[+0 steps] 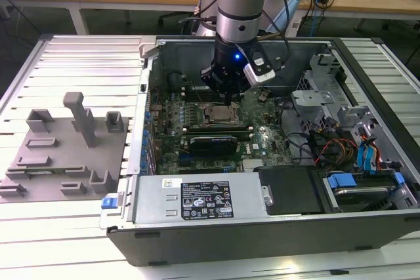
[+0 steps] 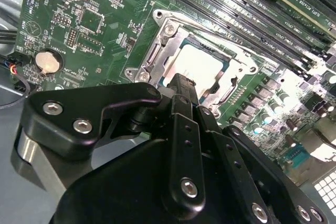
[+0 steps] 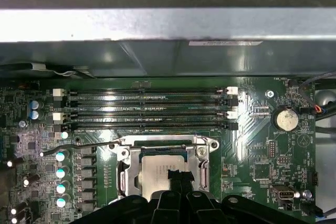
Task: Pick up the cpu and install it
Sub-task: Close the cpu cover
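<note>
With your gripper (image 3: 176, 176) pinched narrow just above the cpu (image 3: 155, 171), any off-centre push could skew it in the socket (image 3: 123, 153) beneath.

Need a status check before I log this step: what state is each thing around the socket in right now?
cpu: lying flat inside the socket.
socket: metal frame surrounds the cpu, top uncovered.
memory slots: a module in one, others empty.
computer case: side open, board exposed.
gripper: low over the cpu's edge; contact unclear.
</note>
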